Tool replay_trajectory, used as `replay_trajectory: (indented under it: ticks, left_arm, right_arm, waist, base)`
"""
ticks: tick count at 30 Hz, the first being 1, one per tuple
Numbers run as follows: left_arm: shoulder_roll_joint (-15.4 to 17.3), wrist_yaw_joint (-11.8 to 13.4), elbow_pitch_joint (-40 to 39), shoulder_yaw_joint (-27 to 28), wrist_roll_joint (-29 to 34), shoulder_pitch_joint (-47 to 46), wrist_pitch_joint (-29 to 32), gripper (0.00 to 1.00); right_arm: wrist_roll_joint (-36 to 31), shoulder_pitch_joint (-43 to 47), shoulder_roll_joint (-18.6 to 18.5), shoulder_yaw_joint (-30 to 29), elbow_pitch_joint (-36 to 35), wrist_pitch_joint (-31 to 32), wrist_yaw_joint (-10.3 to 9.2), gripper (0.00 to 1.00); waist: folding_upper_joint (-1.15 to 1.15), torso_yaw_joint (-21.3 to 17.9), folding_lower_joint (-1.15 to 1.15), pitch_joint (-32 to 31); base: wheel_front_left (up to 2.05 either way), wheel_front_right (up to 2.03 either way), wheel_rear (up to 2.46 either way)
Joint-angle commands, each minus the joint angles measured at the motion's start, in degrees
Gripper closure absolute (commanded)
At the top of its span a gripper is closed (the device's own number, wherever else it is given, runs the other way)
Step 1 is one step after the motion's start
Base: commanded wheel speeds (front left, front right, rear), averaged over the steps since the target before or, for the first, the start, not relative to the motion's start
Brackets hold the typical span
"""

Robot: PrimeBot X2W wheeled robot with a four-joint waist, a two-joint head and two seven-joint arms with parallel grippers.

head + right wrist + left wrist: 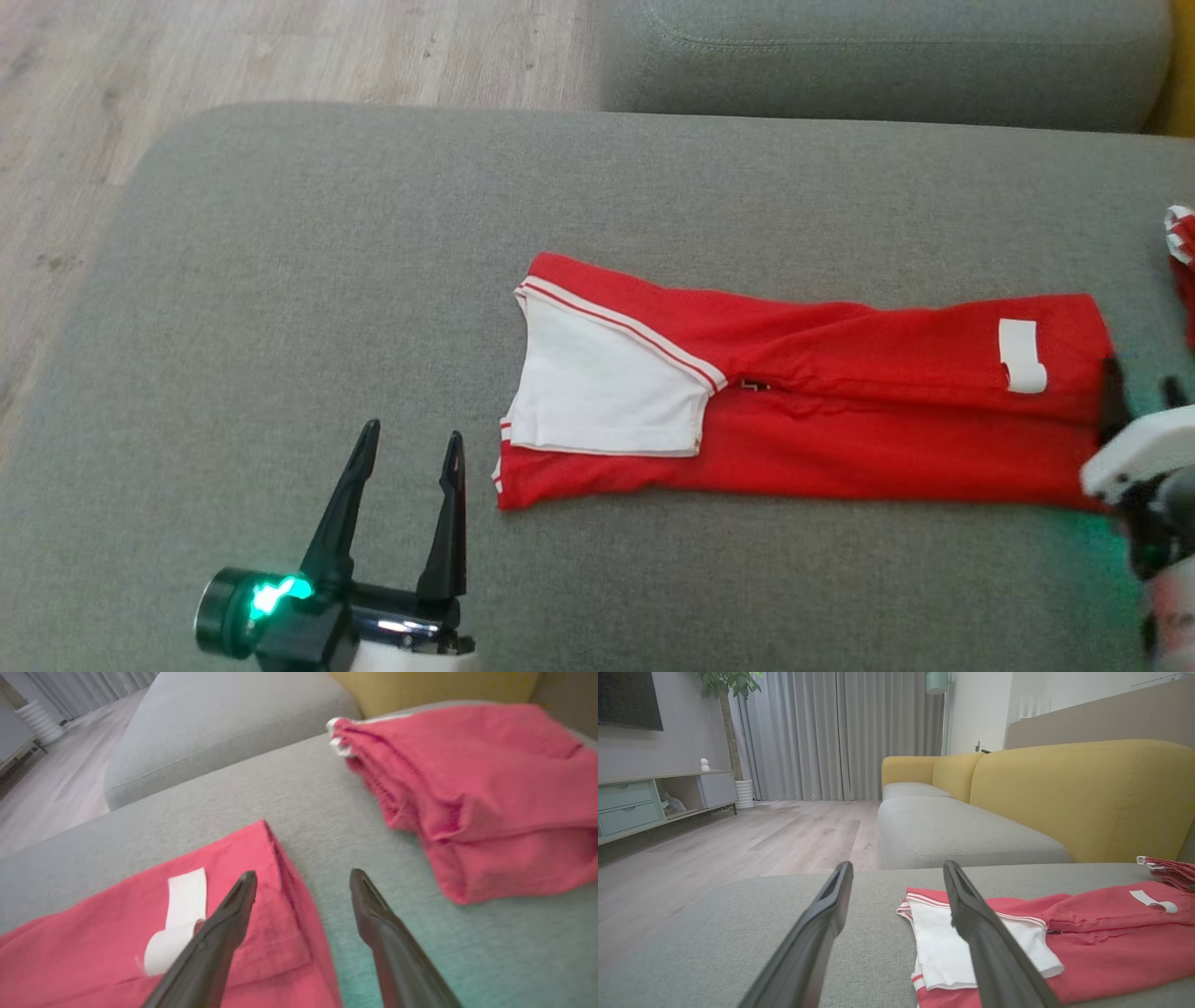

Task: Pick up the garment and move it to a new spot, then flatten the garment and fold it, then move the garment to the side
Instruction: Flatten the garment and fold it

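Note:
The garment [840, 420], red with a white sleeve and a white label [1019, 355], lies folded into a long strip across the grey cushion [280, 327]. My left gripper [414, 431] stands open just off its left end, touching nothing. In the left wrist view the left gripper [897, 865] points past the white sleeve of the garment [1101, 942]. My right gripper [1141, 378] is open at the garment's right end. In the right wrist view the right gripper [303, 875] has one finger above the garment [84, 938] and the other above bare cushion.
A second folded red cloth [490, 788] lies on the cushion just right of the garment, at the head view's edge [1184, 252]. Another grey seat [887, 56] and a yellow sofa back [1087, 798] stand behind. Wood floor [140, 75] lies off the cushion's left edge.

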Motion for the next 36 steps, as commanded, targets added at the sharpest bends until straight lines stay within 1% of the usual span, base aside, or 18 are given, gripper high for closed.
replay_trajectory:
  ticks: [1,4,7,13,14,15,16,17,19,22,26,29,31,33,35,36]
  left_arm:
    - [-0.8,-0.3,-1.7,2.0,0.5,-1.5,-0.5,0.00]
    - [-0.9,-0.7,-1.6,2.0,0.5,-1.7,-0.5,0.00]
    - [-1.0,-1.0,-1.5,2.2,0.3,-2.0,-0.5,0.00]
    - [-1.2,-1.1,-1.6,2.4,0.2,-2.1,-0.5,0.00]
    - [-1.2,-1.1,-1.6,2.4,0.1,-2.0,-0.5,0.00]
    - [-1.2,-1.0,-1.7,2.5,0.1,-1.9,-0.5,0.00]
    - [-1.2,-0.9,-1.7,2.6,0.0,-1.8,-0.5,0.00]
    - [-1.2,-0.9,-1.7,2.6,-0.1,-1.7,-0.5,0.00]
    - [-1.3,-0.7,-1.8,2.6,-0.2,-1.6,-0.5,0.00]
    - [-1.3,-0.6,-2.0,2.7,-0.3,-1.7,-0.5,0.00]
    - [-1.3,-0.7,-2.1,2.8,-0.4,-2.1,-0.5,0.00]
    - [-1.3,-0.8,-2.2,2.9,-0.3,-2.2,-0.5,0.00]
    - [-1.3,-0.8,-2.1,3.0,-0.2,-2.3,-0.5,0.00]
    - [-1.3,-0.8,-2.1,3.2,-0.2,-2.2,-0.5,0.00]
    - [-1.3,-0.8,-2.0,3.3,-0.2,-2.0,-0.5,0.00]
    - [-1.3,-0.8,-1.9,3.3,-0.3,-1.9,-0.5,0.00]
  right_arm:
    - [0.1,-0.7,-0.4,1.9,-0.9,1.0,-0.04,0.00]
    - [0.7,-0.7,0.4,0.8,1.3,2.8,-0.04,0.00]
    - [-0.6,-1.0,0.3,-0.6,3.9,4.6,-0.04,0.00]
    - [-0.5,-1.3,1.8,-2.0,5.8,8.2,-0.04,0.00]
    - [-0.3,-1.2,2.0,-1.8,5.5,8.5,-0.04,0.14]
    - [0.0,-0.9,2.3,-1.7,5.2,9.0,-0.04,0.58]
    - [0.4,-0.6,2.6,-1.4,4.8,9.5,-0.04,0.98]
    - [0.9,-0.2,2.8,-1.2,4.2,9.8,-0.04,1.00]
    - [1.7,0.6,2.9,-0.8,2.8,10.3,-0.04,1.00]
    - [2.5,1.5,1.8,-0.6,0.2,9.7,-0.04,1.00]
    - [2.6,1.9,-1.1,-1.3,-3.2,9.6,-0.04,1.00]
    - [2.3,1.8,-4.4,-2.7,-6.7,10.9,-0.04,1.00]
    - [3.1,1.5,-6.1,-4.3,-10.0,12.7,-0.04,1.00]
    - [5.4,1.3,-7.4,-5.2,-14.5,15.3,-0.04,1.00]
    - [8.1,1.5,-7.6,-5.0,-20.2,18.4,-0.04,1.00]
    - [9.9,1.8,-7.0,-4.6,-23.5,20.2,-0.04,1.00]
  waist:
    - [0.00,0.2,0.00,0.3]
    - [0.00,0.4,0.00,0.5]
    - [0.00,0.8,0.00,0.7]
    - [0.00,1.2,0.00,0.6]
    - [0.00,1.2,0.00,0.6]
    - [0.00,1.1,0.00,0.5]
    - [0.00,1.0,0.00,0.4]
    - [0.00,0.9,0.00,0.4]
    - [0.00,0.6,0.00,0.3]
    - [0.00,-0.1,0.00,0.3]
    - [0.00,-1.1,0.00,0.6]
    - [0.00,-2.0,0.00,0.8]
    - [0.00,-2.4,0.00,0.8]
    - [0.00,-2.9,0.00,0.7]
    - [0.00,-3.4,0.00,0.5]
    - [0.00,-3.6,0.00,0.3]
  base:
    - [0.00,0.00,0.00]
    - [0.00,0.00,0.00]
    - [0.00,0.00,0.00]
    - [0.00,0.00,0.00]
    - [0.00,0.00,0.00]
    - [0.00,0.00,0.00]
    - [0.00,0.00,0.00]
    - [0.00,0.00,0.00]
    - [0.00,0.00,0.00]
    - [0.00,0.00,0.00]
    - [0.00,0.00,0.00]
    - [0.00,0.00,0.00]
    - [0.00,0.00,0.00]
    - [0.00,0.00,0.00]
    - [0.00,0.00,0.00]
    - [0.00,0.00,0.00]
